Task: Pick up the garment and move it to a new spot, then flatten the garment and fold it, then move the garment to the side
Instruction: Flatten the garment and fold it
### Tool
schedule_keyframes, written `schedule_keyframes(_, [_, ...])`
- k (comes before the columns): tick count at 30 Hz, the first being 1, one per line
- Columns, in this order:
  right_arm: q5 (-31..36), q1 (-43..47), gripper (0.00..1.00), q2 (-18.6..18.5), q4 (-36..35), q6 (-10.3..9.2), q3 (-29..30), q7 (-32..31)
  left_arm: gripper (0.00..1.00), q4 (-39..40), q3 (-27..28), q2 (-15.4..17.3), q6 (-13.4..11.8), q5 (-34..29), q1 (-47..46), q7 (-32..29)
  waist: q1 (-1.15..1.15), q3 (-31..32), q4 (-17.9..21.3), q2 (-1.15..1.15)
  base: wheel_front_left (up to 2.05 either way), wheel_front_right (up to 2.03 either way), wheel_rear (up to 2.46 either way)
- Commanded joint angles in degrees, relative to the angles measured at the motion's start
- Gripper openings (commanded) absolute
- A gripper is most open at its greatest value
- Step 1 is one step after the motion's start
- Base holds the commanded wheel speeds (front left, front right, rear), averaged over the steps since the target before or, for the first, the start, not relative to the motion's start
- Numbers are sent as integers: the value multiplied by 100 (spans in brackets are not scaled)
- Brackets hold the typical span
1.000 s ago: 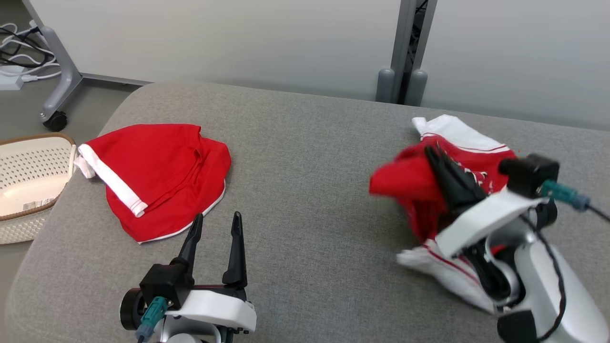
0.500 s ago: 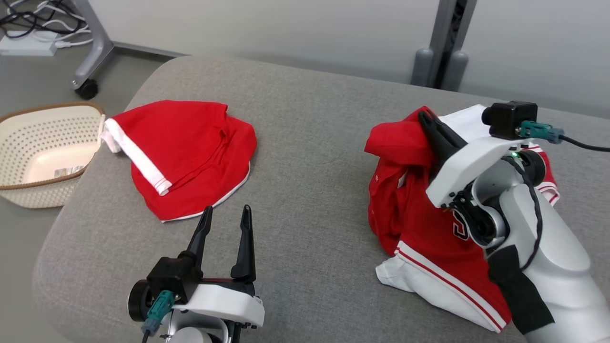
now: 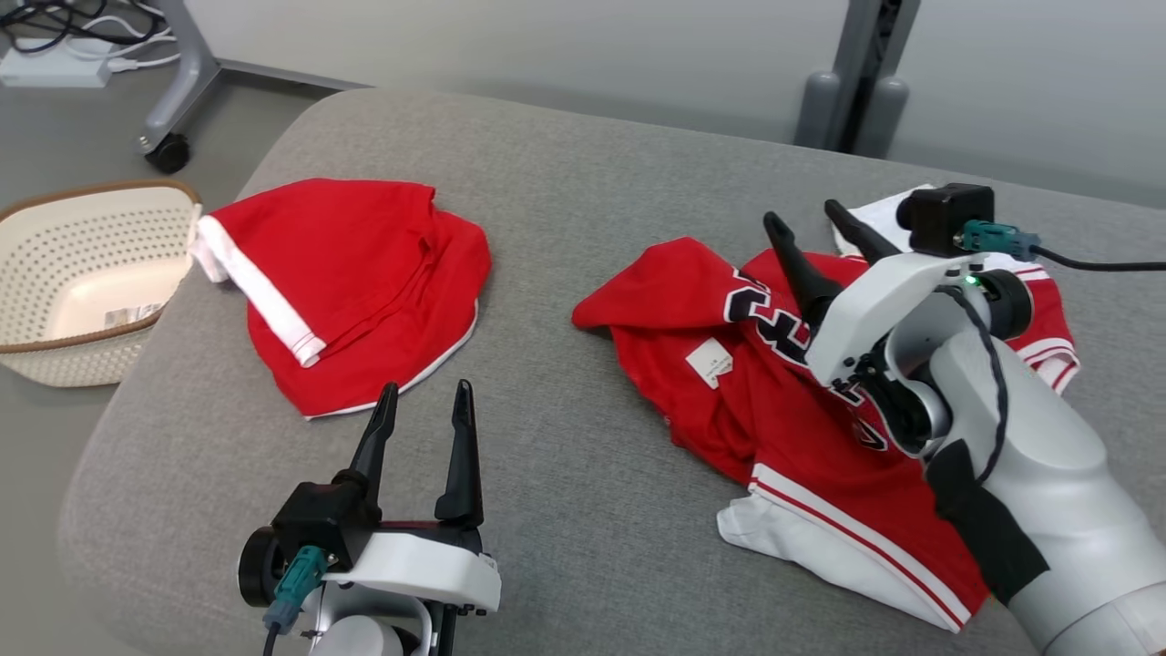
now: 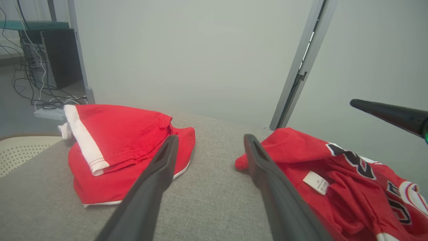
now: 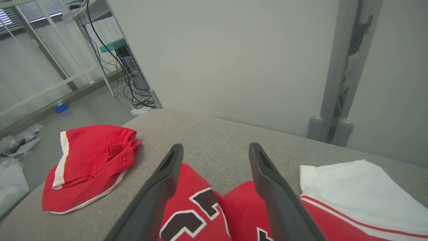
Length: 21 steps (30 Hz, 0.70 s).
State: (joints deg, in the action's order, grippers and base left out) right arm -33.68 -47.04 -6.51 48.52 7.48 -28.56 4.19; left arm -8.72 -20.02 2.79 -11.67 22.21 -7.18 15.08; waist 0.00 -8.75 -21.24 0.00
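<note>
step: flattening comes next, I judge; the crumpled jersey (image 3: 802, 401) needs its bunched left corner and white-trimmed near hem drawn apart, one end effector on each.
right end effector (image 3: 813, 226): fingers spread, empty, hovering over the jersey's far part.
left end effector (image 3: 426, 394): fingers spread, empty, well left of the jersey.
jersey: red, with dark white-edged lettering, a small white label and white bands; lies rumpled on the right of the grey cushion (image 3: 565, 210).
folded red garment (image 3: 351, 282): far left, apart.
</note>
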Motion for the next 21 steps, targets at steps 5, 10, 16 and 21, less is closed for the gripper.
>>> schedule_keyframes(5, [-281, 124, 100, -337, -206, 3, -141, 600, 100, 44, 112, 18, -6, -44, -29, 7, 0, 186, 420, 0, 0, 0, 0])
schedule_keyframes(10, [-493, 560, 100, -704, -703, 3, -24, 964, 100, 103, 259, 19, 16, -107, -2, 7, 0, 337, 876, 0, 0, 0, 0])
schedule_keyframes(16, [-417, 1455, 100, -1116, -1424, 3, 596, 1104, 100, 135, 378, 21, 44, -168, 41, 7, 0, 463, 1331, 0, 0, 0, 0])
schedule_keyframes(21, [-208, 2381, 100, -1039, -2108, 3, 1277, 1105, 100, 140, 504, 20, 41, -210, 93, 7, 0, 528, 1625, 0, 0, 0, 0])
